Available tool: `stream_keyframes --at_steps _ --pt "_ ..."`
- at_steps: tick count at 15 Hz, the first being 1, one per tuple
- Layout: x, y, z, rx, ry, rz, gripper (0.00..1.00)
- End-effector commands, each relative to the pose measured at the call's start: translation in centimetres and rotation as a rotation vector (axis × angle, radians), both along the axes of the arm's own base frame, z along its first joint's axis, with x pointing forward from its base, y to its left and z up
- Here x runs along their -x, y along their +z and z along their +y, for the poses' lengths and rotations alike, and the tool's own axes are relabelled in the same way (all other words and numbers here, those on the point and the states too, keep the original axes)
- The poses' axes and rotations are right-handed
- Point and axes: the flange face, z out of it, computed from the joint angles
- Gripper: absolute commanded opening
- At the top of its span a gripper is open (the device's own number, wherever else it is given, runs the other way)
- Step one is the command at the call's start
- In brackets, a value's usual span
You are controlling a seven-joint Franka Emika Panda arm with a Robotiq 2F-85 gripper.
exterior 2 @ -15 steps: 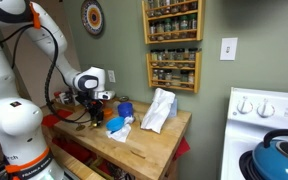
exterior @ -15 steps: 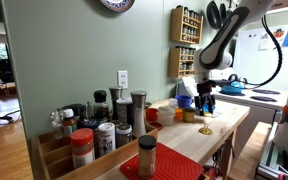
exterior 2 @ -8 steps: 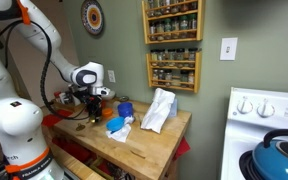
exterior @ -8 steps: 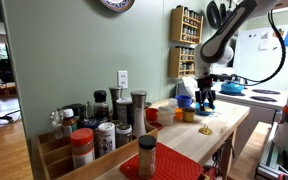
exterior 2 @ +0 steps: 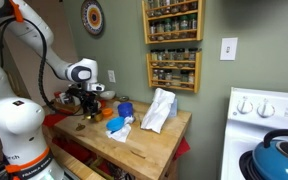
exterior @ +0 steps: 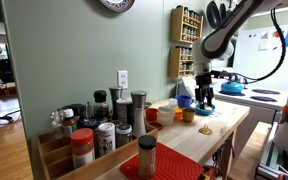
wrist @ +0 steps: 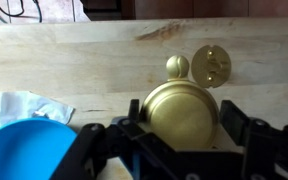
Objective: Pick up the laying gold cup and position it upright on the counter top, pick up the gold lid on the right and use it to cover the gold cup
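So from the wrist view, the gold cup [wrist: 181, 108] is dead centre, a shiny rounded dome sitting right between the jaws. The black fingers [wrist: 132, 135] flank it on both sides and look pressed against its walls. I'd call the gripper [wrist: 181, 128] closed on the cup but still mostly open, with no gap I can see on either side. A small gold knob [wrist: 176, 66] shows just past the dome, touching it. I can't tell if it's part of the cup.

The gold lid [wrist: 211, 64] lies flat on the counter top [wrist: 74, 60], beyond the cup and a bit to the right in that view, clear of the jaws. Off to the lower left there's a blue bowl [wrist: 29, 150] with a white cloth [wrist: 24, 105] next to it.

In the second exterior view the cup shows as a small gold shape at the bottom of the gripper [exterior: 205, 100] [exterior 2: 87, 103]. The arm [exterior: 224, 35] slants down from up high, and the wrist points straight down over the counter top [exterior: 224, 125]. The gripper hangs low over the surface, near the wall end of the counter top [exterior 2: 154, 140]. I can't tell whether the cup touches the wood.
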Motion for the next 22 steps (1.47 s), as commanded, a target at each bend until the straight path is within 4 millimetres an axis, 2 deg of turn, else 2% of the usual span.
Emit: stream_keyframes --at_steps 1,7,22 --pt "-0.4 0.5 1.9 -0.015 0.056 -0.008 0.67" --pt "-2.5 1.2 3.8 -0.022 0.103 -0.032 0.68" --pt "-5.3 -0.6 4.6 0.005 0.115 -0.019 0.67"
